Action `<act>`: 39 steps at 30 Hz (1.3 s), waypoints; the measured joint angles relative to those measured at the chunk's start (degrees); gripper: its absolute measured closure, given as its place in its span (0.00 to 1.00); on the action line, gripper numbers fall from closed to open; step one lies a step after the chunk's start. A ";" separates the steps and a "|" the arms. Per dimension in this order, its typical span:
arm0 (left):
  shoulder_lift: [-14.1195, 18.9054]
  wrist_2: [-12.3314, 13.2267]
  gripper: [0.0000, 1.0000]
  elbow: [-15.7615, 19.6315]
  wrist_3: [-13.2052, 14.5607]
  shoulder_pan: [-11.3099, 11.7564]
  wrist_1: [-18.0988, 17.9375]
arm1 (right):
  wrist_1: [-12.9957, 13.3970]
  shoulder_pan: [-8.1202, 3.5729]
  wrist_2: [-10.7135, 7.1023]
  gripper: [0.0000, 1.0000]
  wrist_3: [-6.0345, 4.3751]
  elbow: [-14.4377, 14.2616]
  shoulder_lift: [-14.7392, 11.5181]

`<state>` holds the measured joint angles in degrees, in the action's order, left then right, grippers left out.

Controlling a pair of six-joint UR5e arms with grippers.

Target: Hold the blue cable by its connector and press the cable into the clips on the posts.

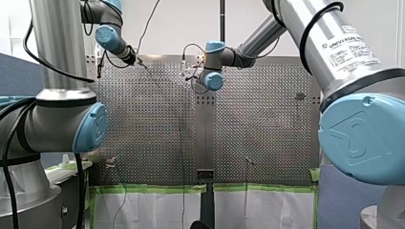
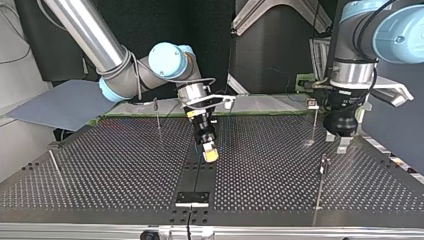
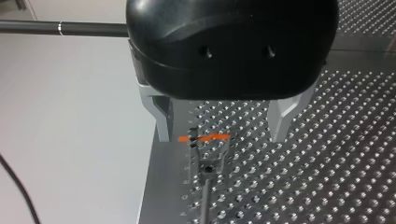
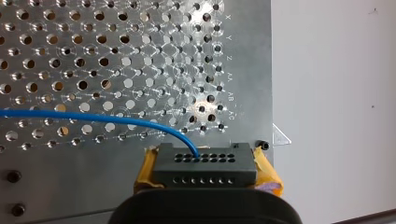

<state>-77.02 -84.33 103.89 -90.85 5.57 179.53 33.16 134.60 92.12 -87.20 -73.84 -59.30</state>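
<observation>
Blue cable (image 4: 93,116) runs off connector (image 4: 205,171) clamped in right gripper (image 4: 206,161); left gripper (image 3: 222,135) fingers apart.

Our left gripper (image 3: 222,137) hangs over the perforated metal table (image 3: 327,177), and just beside it, past the table's edge, we see a plain pale surface (image 3: 70,121). Ahead of our right gripper (image 4: 205,173) the same plate catches a bright glare (image 4: 201,105). In the front view a pale wall (image 1: 181,24) stands beyond both grippers. At the table edge farthest from them, green tape (image 1: 153,188) borders a white sheet (image 1: 153,210). In the top view a dark backdrop (image 2: 210,35) rises behind them, with a grey-blue panel (image 2: 60,102) off to our right gripper's side.
</observation>
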 joint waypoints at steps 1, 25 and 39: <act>0.00 0.00 0.00 0.09 -0.02 -0.09 0.38 | 0.02 0.00 0.00 1.00 0.00 0.00 0.00; -0.15 -2.37 0.00 1.54 -10.27 -5.26 8.20 | -0.01 -0.21 -0.09 1.00 -0.04 0.01 0.09; -5.78 -3.00 0.00 2.04 -17.55 -6.89 8.58 | -0.02 -0.06 -0.09 1.00 -0.02 0.01 0.09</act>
<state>-82.80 -87.33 105.93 -108.40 -1.32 188.12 33.14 134.55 92.03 -87.22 -73.83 -59.21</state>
